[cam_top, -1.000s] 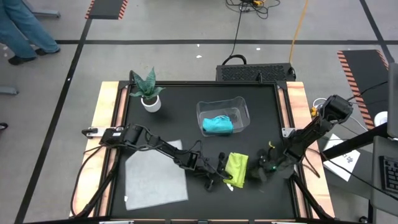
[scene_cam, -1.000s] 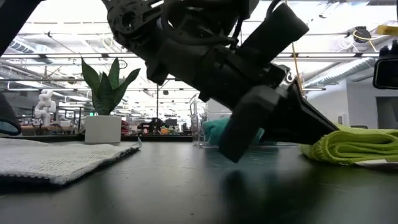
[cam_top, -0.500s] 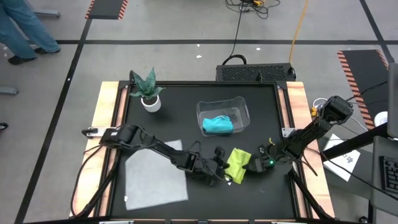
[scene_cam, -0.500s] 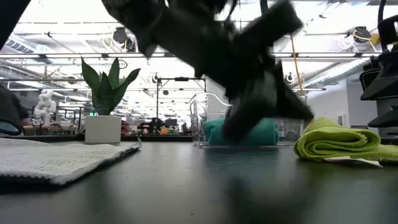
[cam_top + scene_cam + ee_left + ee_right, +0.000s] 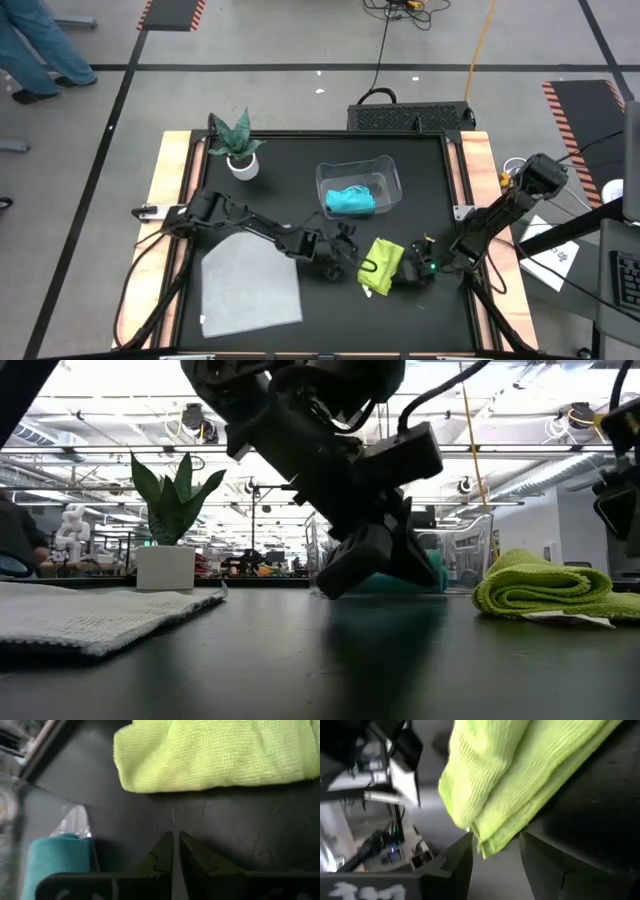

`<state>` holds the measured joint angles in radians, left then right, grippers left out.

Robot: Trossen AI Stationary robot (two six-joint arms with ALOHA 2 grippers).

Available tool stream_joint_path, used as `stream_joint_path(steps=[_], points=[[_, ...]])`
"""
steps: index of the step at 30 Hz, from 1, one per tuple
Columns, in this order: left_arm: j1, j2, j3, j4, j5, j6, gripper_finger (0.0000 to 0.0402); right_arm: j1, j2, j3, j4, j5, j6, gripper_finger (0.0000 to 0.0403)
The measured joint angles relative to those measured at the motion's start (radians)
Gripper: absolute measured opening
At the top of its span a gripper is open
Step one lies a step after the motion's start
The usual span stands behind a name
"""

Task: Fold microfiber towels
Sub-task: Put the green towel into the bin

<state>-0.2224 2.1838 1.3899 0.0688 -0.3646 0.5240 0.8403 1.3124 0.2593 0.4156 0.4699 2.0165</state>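
Near the front middle of the black surface (image 5: pixel 300 170), seen from above, we find the yellow-green towel (image 5: pixel 380 264) folded into a small bundle, with one pincer on each side of it. From that height we cannot tell how either pincer stands. The left wrist view settles it for the left pincer (image 5: pixel 176 851): its two fingers are pressed together with nothing between them, their tips over bare surface just short of the towel's folded edge. The right wrist view shows the right pincer (image 5: pixel 495 851) with its fingers parted, a corner of the towel's layered edge lying in the gap; we cannot tell whether they touch it.

Only from above do we see the grey towel (image 5: pixel 250 285) as a whole, spread flat at the front left and lying under the left arm. The low view gives just its thick near edge, and shows the yellow-green towel as a rounded roll of several layers with a white tag under it.

From above, the teal towel (image 5: pixel 350 201) sits folded inside the clear bin (image 5: pixel 388 170) behind the yellow-green one. A potted plant (image 5: pixel 238 145) stands at the back left. A person's legs (image 5: pixel 45 50) show on the floor beyond.
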Motion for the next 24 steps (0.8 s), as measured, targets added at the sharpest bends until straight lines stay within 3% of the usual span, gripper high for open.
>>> stream_joint_path(steps=[4,11,18,24], points=[[0.011,0.000,0.001,0.005,0.092,0.004,0.0033,0.005,-0.003,0.011,-0.140,-0.050,0.136,0.0153],[-0.003,0.000,0.001,0.008,0.165,0.024,0.0032,-0.046,-0.003,0.009,-0.245,-0.091,0.168,0.0153],[-0.001,0.021,0.002,0.065,0.275,-0.008,0.0008,-0.123,-0.002,0.009,-0.283,-0.103,0.105,0.0153],[-0.013,0.040,0.002,0.113,0.291,-0.005,0.0006,-0.192,-0.001,0.007,-0.253,-0.090,0.003,0.0153]])
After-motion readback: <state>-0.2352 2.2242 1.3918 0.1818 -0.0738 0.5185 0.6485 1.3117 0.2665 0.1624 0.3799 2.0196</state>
